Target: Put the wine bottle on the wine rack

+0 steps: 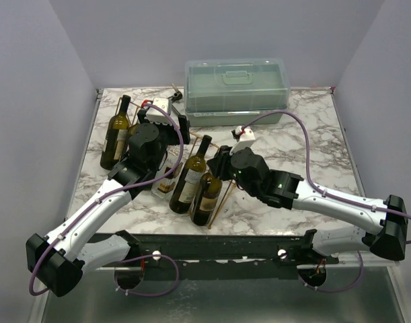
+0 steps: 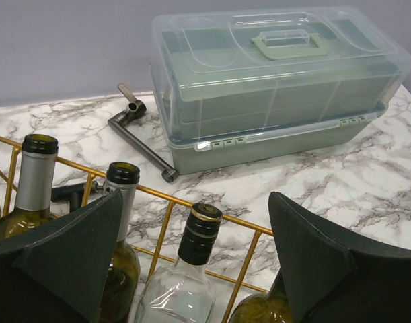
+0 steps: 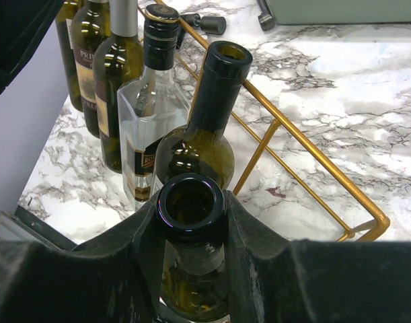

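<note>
The gold wire wine rack (image 1: 223,198) lies across the table's left middle with several bottles leaning in it. My right gripper (image 1: 217,163) is shut on the neck of a dark green, open-mouthed wine bottle (image 1: 206,195) at the rack's right end. The right wrist view shows the pads (image 3: 249,232) clamped just under its lip (image 3: 190,205), with the rack's bars (image 3: 292,151) to the right. My left gripper (image 2: 198,269) is open and empty. Its fingers (image 2: 326,262) flank the black-capped neck of a clear bottle (image 2: 202,232) without touching it. It hovers over the rack's middle (image 1: 168,131).
A translucent green lidded box (image 1: 235,84) stands at the back, also in the left wrist view (image 2: 279,87). A black metal tool (image 2: 141,138) lies beside its left end. Another open green bottle (image 3: 218,101) sits right beside the held one. Grey walls enclose the table.
</note>
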{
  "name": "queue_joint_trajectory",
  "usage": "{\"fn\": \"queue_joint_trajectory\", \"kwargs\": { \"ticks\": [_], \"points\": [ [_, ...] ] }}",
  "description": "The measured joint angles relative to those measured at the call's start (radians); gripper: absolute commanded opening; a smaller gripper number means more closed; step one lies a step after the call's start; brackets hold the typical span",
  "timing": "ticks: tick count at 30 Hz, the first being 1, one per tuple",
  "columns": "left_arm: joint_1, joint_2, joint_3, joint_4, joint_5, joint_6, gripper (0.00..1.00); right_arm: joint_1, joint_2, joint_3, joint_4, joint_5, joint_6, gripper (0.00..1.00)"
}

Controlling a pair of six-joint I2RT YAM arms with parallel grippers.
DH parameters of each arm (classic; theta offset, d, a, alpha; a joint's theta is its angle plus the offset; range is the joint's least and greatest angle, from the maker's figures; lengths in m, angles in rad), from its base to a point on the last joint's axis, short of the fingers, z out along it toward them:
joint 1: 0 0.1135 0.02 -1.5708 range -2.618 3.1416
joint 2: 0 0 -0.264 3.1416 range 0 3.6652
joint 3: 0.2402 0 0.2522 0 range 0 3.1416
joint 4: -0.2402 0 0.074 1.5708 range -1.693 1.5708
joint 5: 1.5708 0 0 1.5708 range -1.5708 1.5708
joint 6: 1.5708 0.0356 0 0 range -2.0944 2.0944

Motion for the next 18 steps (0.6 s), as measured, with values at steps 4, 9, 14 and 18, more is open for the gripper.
{"fn": "queue_joint_trajectory", "kwargs": {
  "ticks": [4,9,14,18],
  "points": [
    [0.000,0.000,0.000,0.000,0.000,0.000,0.90,0.000,0.001,-0.003,0.000,0.014,0.015,0.01],
    [0.000,0.000,0.000,0.000,0.000,0.000,0.90,0.000,0.008,-0.003,-0.005,0.031,0.040,0.11],
    [0.001,0.000,0.000,0.000,0.000,-0.001,0.90,0.000,0.018,0.008,-0.050,0.085,0.105,0.19],
    [0.001,0.000,0.000,0.000,0.000,0.000,0.90,-0.001,0.027,0.018,-0.090,0.126,0.161,0.26]
  ]
}}
